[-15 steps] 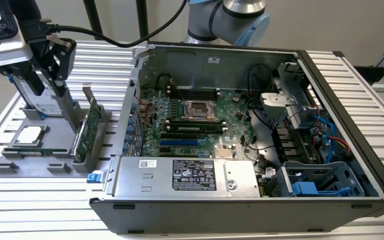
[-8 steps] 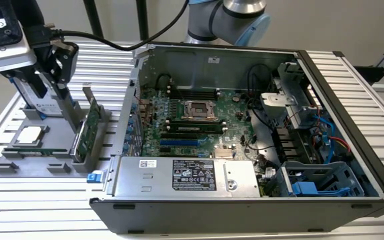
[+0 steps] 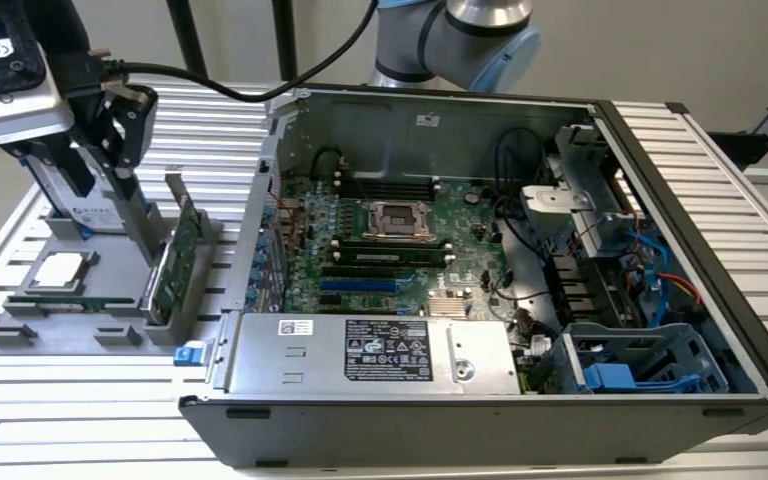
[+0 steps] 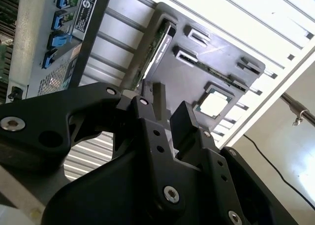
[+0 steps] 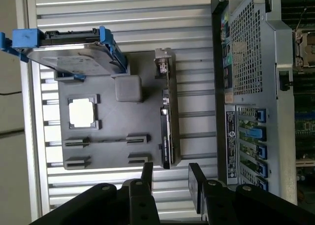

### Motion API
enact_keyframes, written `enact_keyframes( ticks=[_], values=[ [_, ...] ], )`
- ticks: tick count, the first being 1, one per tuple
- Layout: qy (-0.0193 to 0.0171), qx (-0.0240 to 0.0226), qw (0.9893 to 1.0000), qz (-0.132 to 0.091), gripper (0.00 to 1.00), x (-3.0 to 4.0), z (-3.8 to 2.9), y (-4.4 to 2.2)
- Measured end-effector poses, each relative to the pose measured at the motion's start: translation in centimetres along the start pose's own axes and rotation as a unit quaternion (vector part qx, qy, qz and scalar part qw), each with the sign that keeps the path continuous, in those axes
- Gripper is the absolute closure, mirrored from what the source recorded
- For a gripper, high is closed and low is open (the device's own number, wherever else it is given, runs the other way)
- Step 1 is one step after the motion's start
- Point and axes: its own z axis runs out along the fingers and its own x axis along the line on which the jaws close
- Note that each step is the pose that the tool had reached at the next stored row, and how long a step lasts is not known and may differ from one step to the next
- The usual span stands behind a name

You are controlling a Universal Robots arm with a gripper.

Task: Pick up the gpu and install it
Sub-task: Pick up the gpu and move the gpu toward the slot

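The gpu [image 3: 177, 262] stands on its long edge in a slot of the grey fixture tray [image 3: 57, 335], at the exterior view's left, beside the open computer case [image 3: 491, 250]. It appears as a thin green and black card in both wrist views [image 5: 166, 131] [image 4: 158, 45]. My gripper [image 3: 124, 175] hangs above the tray, over the gpu's line and apart from it. Its black fingers [image 5: 146, 176] are open with nothing between them, as the second wrist view also shows for the gripper [image 4: 170, 109].
On the tray also sit a silver hard drive with blue rails [image 5: 74, 50], a square processor chip [image 5: 81, 112] and a narrow memory stick [image 3: 71, 303]. The case's rear panel [image 5: 246, 62] faces the tray. Inside lie the motherboard [image 3: 384, 240] and power supply [image 3: 371, 350].
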Motion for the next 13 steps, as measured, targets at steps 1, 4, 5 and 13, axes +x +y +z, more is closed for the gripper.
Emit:
enact_keyframes(
  ticks=[1,4,5,13],
  values=[
    [-0.0001,-0.0001,1.0000,0.000,0.00,0.00,0.05,0.00],
    [0.0000,0.0000,1.0000,0.000,0.00,0.00,0.19,-0.01],
    [0.0000,0.0000,1.0000,0.000,0.00,0.00,0.24,-0.01],
    [0.0000,0.0000,1.0000,0.000,0.00,-0.02,0.65,-0.03]
  ],
)
